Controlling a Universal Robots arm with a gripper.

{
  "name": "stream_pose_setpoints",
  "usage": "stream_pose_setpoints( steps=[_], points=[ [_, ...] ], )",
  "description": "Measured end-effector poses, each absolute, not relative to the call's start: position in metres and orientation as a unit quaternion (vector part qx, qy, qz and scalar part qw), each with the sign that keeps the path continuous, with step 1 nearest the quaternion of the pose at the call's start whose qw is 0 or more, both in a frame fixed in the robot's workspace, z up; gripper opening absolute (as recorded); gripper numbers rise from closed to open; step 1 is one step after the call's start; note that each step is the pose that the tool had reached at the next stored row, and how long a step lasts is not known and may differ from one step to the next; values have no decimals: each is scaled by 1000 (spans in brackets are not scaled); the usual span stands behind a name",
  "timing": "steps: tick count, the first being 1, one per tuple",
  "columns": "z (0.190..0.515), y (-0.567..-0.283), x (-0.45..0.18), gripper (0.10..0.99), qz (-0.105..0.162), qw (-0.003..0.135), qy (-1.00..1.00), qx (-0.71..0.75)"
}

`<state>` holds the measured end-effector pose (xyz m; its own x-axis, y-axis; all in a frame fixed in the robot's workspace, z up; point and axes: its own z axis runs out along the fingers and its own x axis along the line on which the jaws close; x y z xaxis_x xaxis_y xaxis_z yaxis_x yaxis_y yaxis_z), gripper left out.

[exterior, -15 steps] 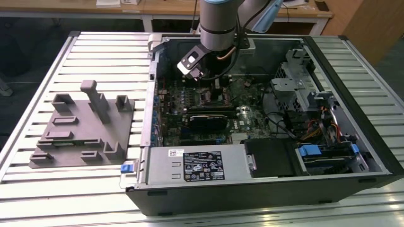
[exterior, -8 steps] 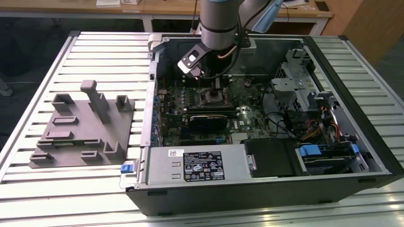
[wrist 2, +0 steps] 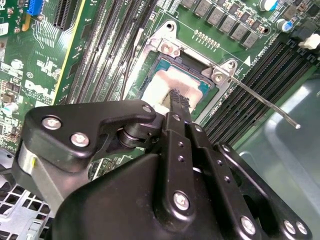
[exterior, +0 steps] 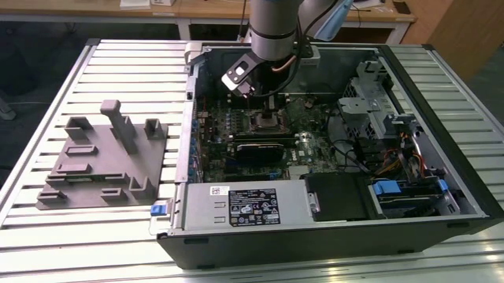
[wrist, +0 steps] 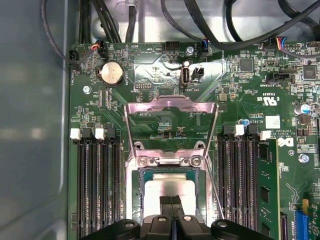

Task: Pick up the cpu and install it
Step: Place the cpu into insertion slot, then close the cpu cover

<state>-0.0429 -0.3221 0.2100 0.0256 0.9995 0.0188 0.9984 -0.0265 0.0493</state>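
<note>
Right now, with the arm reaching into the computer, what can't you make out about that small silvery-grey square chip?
1. First wrist view: the black gripper covers one edge of the silvery-grey square cpu; seating unclear.
2. Second wrist view: the shut fingertips hide whether they touch the cpu.
3. Exterior view: the dark square socket frame looks too small to show the cpu.

Arm (exterior: pixel 274 29) hangs from top centre, gripper (exterior: pixel 265 107) down inside the open PC case (exterior: pixel 441 82), directly over the socket frame (exterior: pixel 264 122) mid-frame. Grey plastic fixture (exterior: pixel 102 162) at left on the slatted table (exterior: pixel 118 65), just beside the case. Labelled grey box (exterior: pixel 244 203) lower centre.
</note>
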Motion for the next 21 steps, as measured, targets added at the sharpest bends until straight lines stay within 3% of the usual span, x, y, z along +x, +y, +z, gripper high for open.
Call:
stream_pose_setpoints(
  steps=[21],
  points=[
    [220,-322,-43,106,24,11,698,716]
  ],
)
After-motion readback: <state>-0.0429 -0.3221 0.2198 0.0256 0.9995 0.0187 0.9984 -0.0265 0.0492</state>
